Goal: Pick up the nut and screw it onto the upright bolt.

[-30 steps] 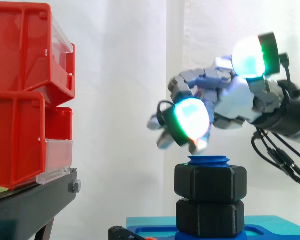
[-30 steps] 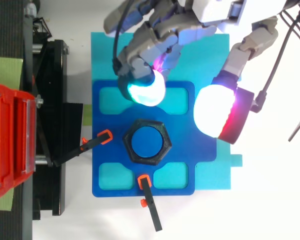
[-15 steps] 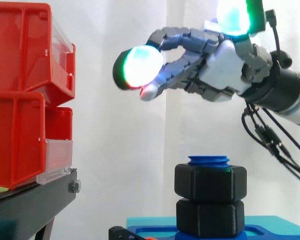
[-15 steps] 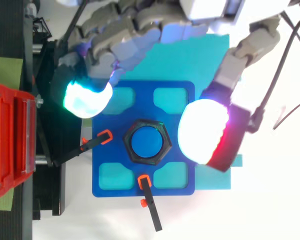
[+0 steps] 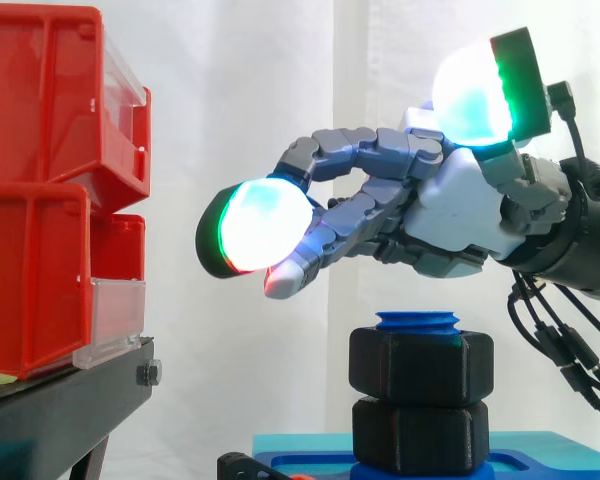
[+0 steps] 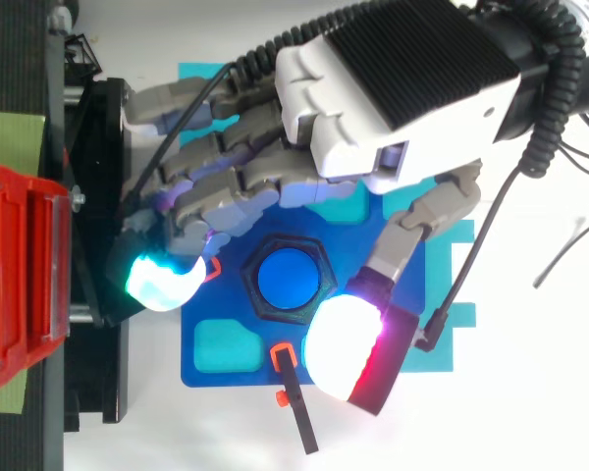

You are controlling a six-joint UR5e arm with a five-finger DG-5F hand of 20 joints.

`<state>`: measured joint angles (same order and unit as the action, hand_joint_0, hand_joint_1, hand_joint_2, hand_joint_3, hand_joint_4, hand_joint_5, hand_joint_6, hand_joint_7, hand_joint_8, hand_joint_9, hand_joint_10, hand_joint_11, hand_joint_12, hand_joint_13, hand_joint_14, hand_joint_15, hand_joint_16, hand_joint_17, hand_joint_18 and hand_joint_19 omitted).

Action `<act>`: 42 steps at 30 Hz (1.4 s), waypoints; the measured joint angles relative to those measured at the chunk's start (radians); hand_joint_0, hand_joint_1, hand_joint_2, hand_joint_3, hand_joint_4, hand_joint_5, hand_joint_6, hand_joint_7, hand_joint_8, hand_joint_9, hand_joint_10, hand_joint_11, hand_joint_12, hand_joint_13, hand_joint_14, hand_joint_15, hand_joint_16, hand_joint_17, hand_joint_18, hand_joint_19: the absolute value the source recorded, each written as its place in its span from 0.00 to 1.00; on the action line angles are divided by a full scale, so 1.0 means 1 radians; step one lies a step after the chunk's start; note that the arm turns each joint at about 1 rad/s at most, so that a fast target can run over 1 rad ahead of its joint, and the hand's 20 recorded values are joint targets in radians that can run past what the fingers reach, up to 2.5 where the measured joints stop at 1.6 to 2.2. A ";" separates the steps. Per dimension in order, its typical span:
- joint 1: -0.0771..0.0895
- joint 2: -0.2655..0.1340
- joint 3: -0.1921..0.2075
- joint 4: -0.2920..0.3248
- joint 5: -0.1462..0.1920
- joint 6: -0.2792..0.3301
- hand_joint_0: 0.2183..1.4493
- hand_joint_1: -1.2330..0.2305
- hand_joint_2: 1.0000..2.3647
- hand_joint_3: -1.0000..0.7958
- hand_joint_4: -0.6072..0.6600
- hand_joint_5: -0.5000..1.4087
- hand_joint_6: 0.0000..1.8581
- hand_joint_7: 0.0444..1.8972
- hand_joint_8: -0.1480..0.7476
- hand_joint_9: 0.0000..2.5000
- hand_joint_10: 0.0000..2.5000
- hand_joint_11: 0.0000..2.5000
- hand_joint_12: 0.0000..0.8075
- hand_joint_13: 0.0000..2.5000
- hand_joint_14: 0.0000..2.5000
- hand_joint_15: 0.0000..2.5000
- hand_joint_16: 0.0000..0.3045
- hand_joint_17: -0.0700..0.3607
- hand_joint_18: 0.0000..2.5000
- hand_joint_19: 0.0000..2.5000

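The robot hand (image 5: 458, 212) has a white palm and grey fingers (image 5: 375, 150) made of small blocks. Its fingertips (image 5: 263, 226) are big round pads that glow white and green, with dark caps. Its back has a black ribbed patch (image 6: 422, 49). The wrist (image 5: 580, 245) is black.

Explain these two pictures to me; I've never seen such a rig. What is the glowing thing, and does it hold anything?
It is a robot arm carrying a hand with fingers and a thumb; the glowing pads are its fingertips. One camera looks level from the side, the other straight down. On a blue plate stands a blue bolt with an upper nut and a lower nut stacked on it. Red bins sit at the side view's left. The hand hovers open above the bolt, holding nothing.
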<state>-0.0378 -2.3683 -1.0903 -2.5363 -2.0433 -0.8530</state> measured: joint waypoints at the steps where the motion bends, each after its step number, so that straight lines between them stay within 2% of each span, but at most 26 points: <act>1: 0.002 0.000 -0.001 -0.005 0.002 -0.001 0.19 0.69 0.00 0.28 0.63 0.18 0.27 0.35 0.43 0.25 0.00 0.00 0.39 0.13 0.00 0.00 0.11 0.34 0.00 0.00; 8: 0.012 0.000 -0.003 -0.050 0.009 -0.010 0.19 0.69 0.00 0.28 0.63 0.18 0.27 0.35 0.43 0.25 0.00 0.00 0.40 0.13 0.00 0.00 0.11 0.34 0.00 0.00; 18: 0.013 0.000 -0.006 -0.064 0.006 -0.014 0.19 0.68 0.00 0.28 0.63 0.18 0.27 0.36 0.42 0.24 0.00 0.00 0.34 0.09 0.00 0.00 0.10 0.32 0.00 0.00; 27: 0.004 0.000 -0.021 -0.066 -0.025 -0.017 0.19 0.68 0.00 0.28 0.63 0.18 0.27 0.35 0.40 0.25 0.00 0.00 0.32 0.09 0.00 0.00 0.09 0.31 0.00 0.00; 32: 0.001 0.000 -0.042 -0.053 -0.029 -0.015 0.19 0.67 0.00 0.28 0.63 0.18 0.27 0.36 0.42 0.25 0.00 0.00 0.32 0.11 0.00 0.00 0.09 0.30 0.00 0.00; 37: 0.000 0.000 -0.047 -0.041 -0.032 -0.015 0.20 0.67 0.00 0.28 0.64 0.18 0.27 0.38 0.44 0.29 0.00 0.00 0.32 0.15 0.00 0.00 0.08 0.30 0.00 0.00; 42: -0.002 0.000 -0.048 -0.033 -0.051 -0.019 0.21 0.66 0.00 0.28 0.66 0.19 0.27 0.40 0.45 0.34 0.00 0.00 0.30 0.18 0.00 0.00 0.07 0.28 0.00 0.00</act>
<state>-0.0397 -2.3679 -1.1378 -2.5698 -2.0943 -0.8720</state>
